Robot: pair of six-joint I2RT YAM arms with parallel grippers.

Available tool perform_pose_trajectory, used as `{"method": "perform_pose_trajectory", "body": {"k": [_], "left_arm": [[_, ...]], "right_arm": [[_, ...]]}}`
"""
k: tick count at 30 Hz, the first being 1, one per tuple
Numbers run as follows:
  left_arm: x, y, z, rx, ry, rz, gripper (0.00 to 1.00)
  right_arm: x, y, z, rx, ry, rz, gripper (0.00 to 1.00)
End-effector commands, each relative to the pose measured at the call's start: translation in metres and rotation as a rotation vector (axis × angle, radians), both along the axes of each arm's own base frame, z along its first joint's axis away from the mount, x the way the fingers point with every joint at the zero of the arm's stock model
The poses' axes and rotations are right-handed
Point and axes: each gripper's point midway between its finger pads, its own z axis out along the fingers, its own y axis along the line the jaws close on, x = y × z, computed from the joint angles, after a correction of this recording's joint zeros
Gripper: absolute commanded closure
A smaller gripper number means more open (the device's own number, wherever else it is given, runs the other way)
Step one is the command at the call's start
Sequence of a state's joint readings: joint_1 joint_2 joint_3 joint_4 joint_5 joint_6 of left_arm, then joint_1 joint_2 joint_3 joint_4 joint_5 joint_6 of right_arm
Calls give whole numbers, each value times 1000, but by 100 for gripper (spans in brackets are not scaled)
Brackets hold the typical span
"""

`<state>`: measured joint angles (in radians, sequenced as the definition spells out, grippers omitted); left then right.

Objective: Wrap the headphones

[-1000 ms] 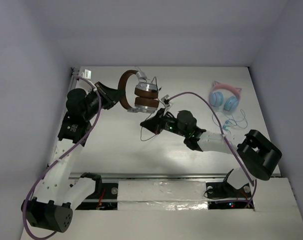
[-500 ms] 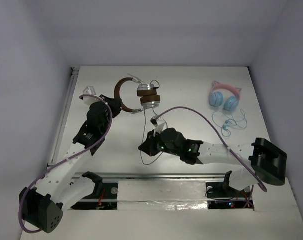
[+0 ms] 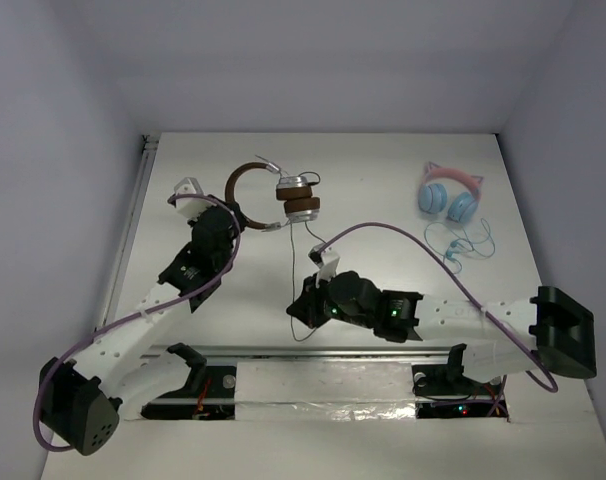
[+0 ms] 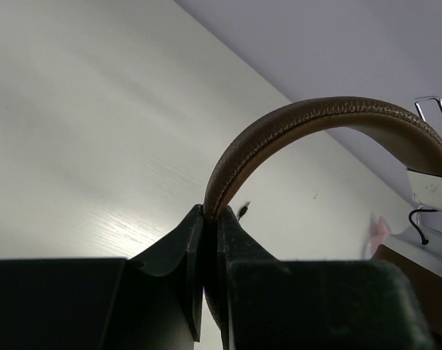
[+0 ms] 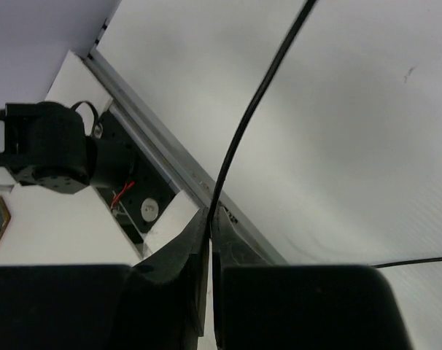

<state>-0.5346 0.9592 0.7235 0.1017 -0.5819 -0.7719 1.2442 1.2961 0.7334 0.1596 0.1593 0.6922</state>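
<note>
The brown headphones (image 3: 273, 190) hang over the back middle of the table, silver ear cups (image 3: 302, 205) to the right. My left gripper (image 3: 232, 214) is shut on the brown leather headband (image 4: 316, 120), which arches up from between its fingers in the left wrist view. The thin black cable (image 3: 292, 270) runs from the ear cups toward the near edge. My right gripper (image 3: 298, 312) is shut on that cable (image 5: 257, 102), which rises out from between its fingers in the right wrist view.
Pink-and-blue cat-ear headphones (image 3: 449, 193) with a light blue cable (image 3: 466, 245) lie at the back right. A metal rail (image 3: 313, 352) runs along the table's near edge, close under my right gripper. Grey walls stand at the back and sides.
My right gripper has moved toward the near edge, drawing the black cable out straighter. My left gripper has lowered the headphones.
</note>
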Motion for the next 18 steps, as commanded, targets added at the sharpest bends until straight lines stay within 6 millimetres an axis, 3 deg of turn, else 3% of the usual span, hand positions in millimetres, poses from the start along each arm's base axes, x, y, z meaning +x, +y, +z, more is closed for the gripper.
{"method": "perform_pose_trajectory", "body": {"k": [1,2,4,5,10,15,18], "left_arm": [[-5,6,5,51,-39,83,100],[-8,8,-1,74,-29,105,100],[-15,5,-21,121,12,100,100],[-20,-1,-28,138,21,88,100],[-41,-19,-62,259,98,34,100],[-63,-39,-77,359,126,-38,100],[-75,-47,-83,391,151,-67,100]], "right_arm": [[-9,1,32,5,-41,24,100],[-13,2,40,7,-47,35,100],[-17,-4,37,-40,-35,54,100],[-17,-4,45,-40,-44,59,100],[-25,-15,46,-146,-43,116,100],[-12,-33,40,-277,-78,58,100],[-3,-42,48,-312,-113,14,100]]}}
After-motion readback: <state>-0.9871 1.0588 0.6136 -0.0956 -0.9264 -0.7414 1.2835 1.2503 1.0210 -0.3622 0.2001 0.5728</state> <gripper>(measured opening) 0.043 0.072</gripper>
